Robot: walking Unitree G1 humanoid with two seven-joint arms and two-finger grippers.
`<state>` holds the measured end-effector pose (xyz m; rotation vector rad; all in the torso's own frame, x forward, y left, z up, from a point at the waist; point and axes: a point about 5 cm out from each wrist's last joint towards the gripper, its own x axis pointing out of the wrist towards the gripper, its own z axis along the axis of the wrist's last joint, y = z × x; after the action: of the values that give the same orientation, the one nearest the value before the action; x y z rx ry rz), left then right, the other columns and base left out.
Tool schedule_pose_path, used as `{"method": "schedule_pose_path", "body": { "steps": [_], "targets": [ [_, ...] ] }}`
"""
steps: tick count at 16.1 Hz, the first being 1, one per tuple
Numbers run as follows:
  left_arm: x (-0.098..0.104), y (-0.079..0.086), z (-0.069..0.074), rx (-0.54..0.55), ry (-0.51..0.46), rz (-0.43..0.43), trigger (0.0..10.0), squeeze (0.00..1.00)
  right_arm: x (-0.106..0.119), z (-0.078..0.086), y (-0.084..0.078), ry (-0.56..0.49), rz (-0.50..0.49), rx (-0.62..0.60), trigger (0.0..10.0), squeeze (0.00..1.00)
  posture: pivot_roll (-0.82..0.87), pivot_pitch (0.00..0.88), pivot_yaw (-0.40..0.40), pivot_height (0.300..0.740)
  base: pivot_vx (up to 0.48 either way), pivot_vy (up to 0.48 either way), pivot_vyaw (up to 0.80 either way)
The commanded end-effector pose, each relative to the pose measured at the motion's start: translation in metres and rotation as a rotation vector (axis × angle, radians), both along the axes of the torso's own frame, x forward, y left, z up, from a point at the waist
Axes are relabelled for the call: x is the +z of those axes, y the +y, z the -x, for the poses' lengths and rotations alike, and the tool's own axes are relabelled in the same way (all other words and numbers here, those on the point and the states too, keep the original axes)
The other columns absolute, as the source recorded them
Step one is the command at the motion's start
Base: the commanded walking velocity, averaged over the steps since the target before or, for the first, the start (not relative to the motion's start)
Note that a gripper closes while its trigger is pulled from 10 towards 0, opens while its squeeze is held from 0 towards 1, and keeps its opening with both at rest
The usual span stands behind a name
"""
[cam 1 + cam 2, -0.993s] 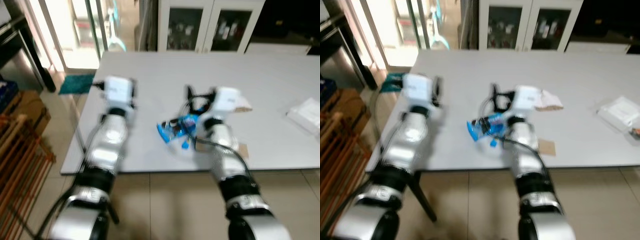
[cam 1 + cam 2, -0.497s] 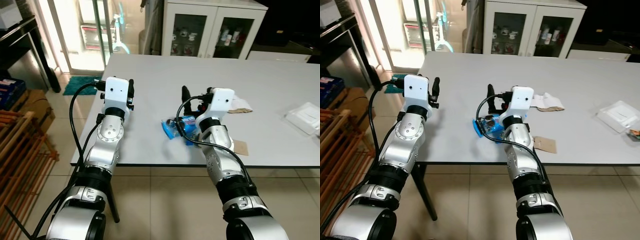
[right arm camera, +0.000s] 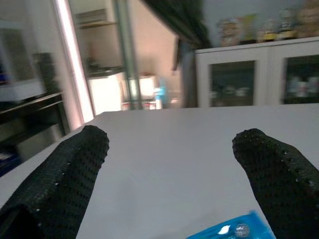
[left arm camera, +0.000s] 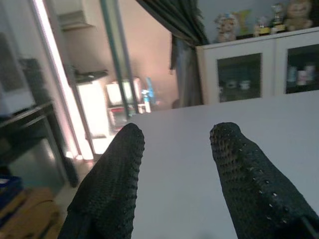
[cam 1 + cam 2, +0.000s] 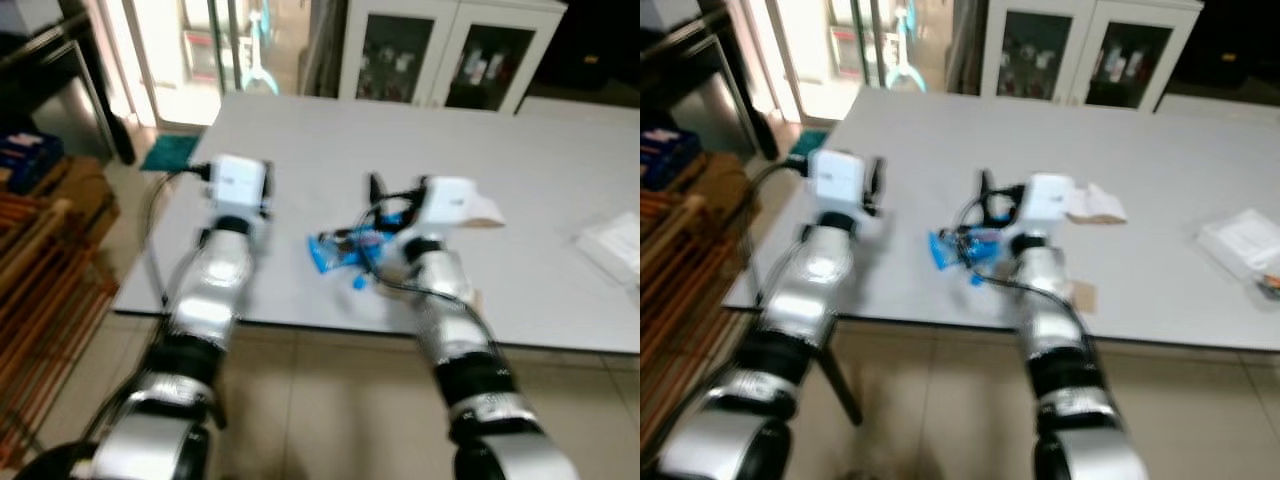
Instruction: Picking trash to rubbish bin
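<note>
Now the blue wrapper (image 5: 347, 250) lies on the surface (image 5: 540, 180) near its front edge, well below the right gripper (image 3: 174, 164), fingers spread wide; keep both grippers raised while shifting right along the table. Left gripper (image 4: 174, 169) also spread, idle to the left

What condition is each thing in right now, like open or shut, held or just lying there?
left gripper: open, empty, held above the table near its left edge.
right gripper: open wide, hovering well above the wrapper, not gripping it.
blue wrapper: crumpled, lying loose on the table.
white table: upright, holding the litter.
brown paper scrap: lying flat near the front edge.
cabinet: glass doors shut.
clear packet: lying on the table, too blurred to tell more.
</note>
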<state>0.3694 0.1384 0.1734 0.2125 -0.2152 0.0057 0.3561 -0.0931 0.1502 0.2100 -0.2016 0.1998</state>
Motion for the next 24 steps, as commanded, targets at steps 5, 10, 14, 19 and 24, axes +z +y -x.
{"method": "schedule_pose_path", "body": {
  "steps": [5, 10, 14, 19, 24],
  "targets": [
    [0.0005, -0.0100, -0.0005, -0.018, 0.003, 0.003, 10.0, 0.00, 0.0014, -0.0004, -0.0098, -0.008, 0.011, -0.022, 10.0, 0.00, -0.02, 0.012, -0.050, 0.740, 0.000, -0.328, 0.00],
    [-0.0010, -0.0120, -0.0002, -0.044, 0.012, 0.013, 10.0, 0.00, 0.0002, -0.0004, -0.0093, 0.000, 0.015, -0.008, 10.0, 0.00, -0.01, 0.026, -0.059, 0.740, 0.000, -0.182, 0.00],
    [-0.0023, -0.0105, -0.0001, -0.053, 0.020, 0.018, 10.0, 0.00, -0.0001, -0.0005, -0.0082, 0.003, 0.016, 0.000, 10.0, 0.00, -0.02, 0.028, -0.061, 0.740, 0.000, 0.000, 0.00],
    [-0.0002, -0.0111, -0.0007, -0.050, 0.010, 0.006, 10.0, 0.00, 0.0002, -0.0008, -0.0074, 0.003, 0.017, 0.006, 10.0, 0.00, -0.02, 0.029, -0.058, 0.740, 0.000, 0.000, 0.00],
    [-0.0010, -0.0066, -0.0016, -0.020, 0.017, 0.016, 10.0, 0.00, 0.0000, -0.0005, -0.0068, 0.003, 0.016, 0.008, 10.0, 0.00, -0.02, 0.029, -0.057, 0.740, 0.128, 0.000, 0.00]
  ]
}}
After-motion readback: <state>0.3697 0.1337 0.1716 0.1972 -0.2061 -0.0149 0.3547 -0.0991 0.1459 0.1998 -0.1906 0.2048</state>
